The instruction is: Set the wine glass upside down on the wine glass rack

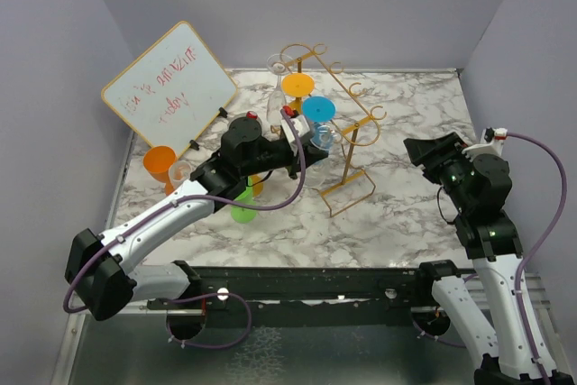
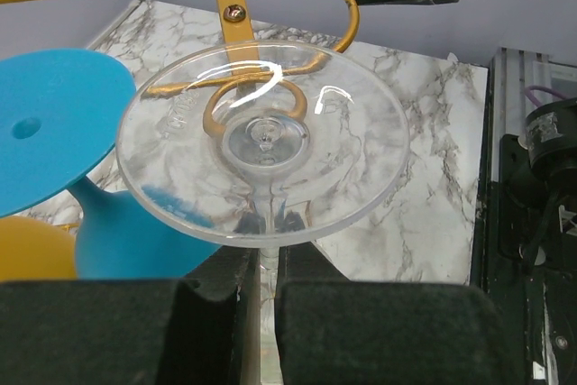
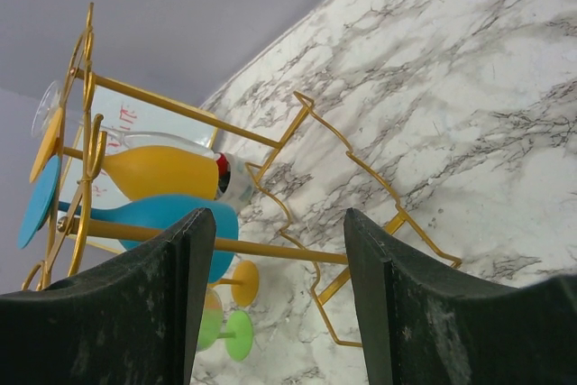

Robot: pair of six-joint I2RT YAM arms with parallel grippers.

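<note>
The left gripper (image 2: 261, 295) clenches the wine glass (image 2: 261, 142) by its stem, foot just short of a scroll on the rack (image 2: 230, 6); slide the stem squarely into the hook gap, keeping it level

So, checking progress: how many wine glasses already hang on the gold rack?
3: a clear one at the far end, an orange one, then a blue one. The left gripper holds another clear glass nearby.
</note>
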